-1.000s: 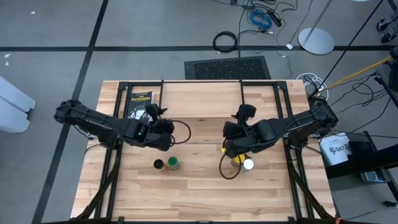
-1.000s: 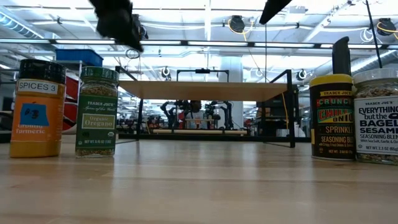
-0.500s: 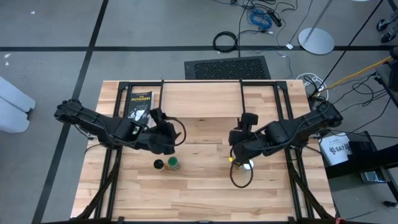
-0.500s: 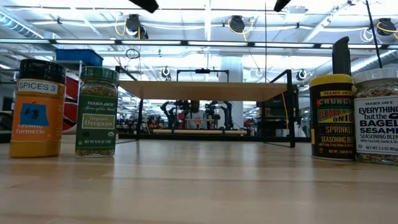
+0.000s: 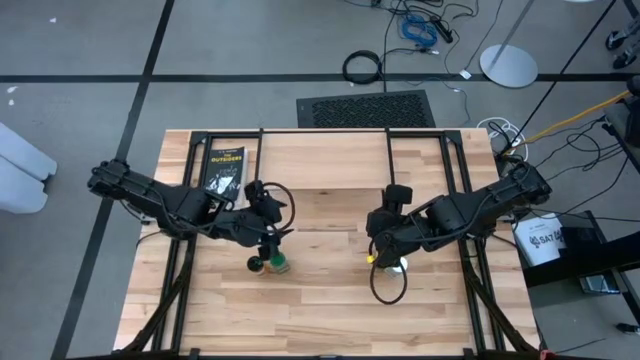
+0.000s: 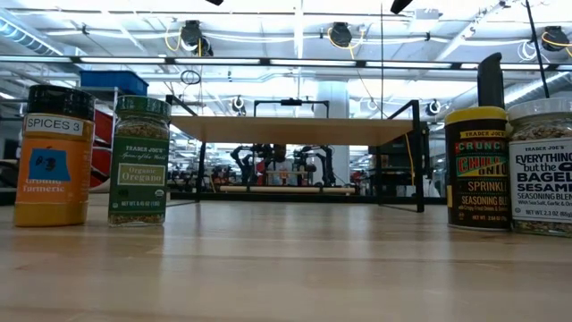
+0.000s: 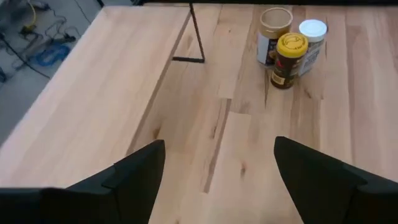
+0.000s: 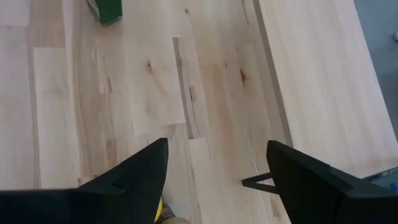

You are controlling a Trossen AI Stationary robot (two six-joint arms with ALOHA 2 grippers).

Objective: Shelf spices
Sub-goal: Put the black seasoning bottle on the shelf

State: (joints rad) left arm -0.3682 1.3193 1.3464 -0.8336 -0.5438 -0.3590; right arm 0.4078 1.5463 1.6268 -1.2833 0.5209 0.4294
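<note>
- High view: the left gripper [image 5: 268, 238] hung just above the pair of jars nearest it, the dark-lidded orange jar [image 5: 256, 265] and the green-lidded oregano jar [image 5: 279, 266], which stood close side by side just nearer the table's front edge; the right gripper [image 5: 385, 247] sat over the yellow-lidded jar [image 5: 376, 257] and the white-lidded jar [image 5: 400, 265]; each arm was plainly the nearer one to its own pair; the shelf [image 5: 325, 160] lay beyond both, toward the far edge, its long axis running across the table.
- Low view: all four jars seen here stood upright, long axes vertical, lids up; orange and oregano at one side, yellow and white at the other; the shelf's plank top showed level between them, bare in what this view caught; only the dark tips of both grippers reached into this view, at the top edge.
- Left wrist view: the left fingers [image 7: 134, 177] stood wide apart with nothing between them; far ahead across bare wood stood the tan-lidded jar [image 7: 274, 28] with the yellow and white ones, well apart from this gripper.
- Right wrist view: the right fingers [image 8: 140, 174] were likewise spread and empty; a yellow lid peeked just below them, so I judged a straight descent would not bracket that jar.
</note>
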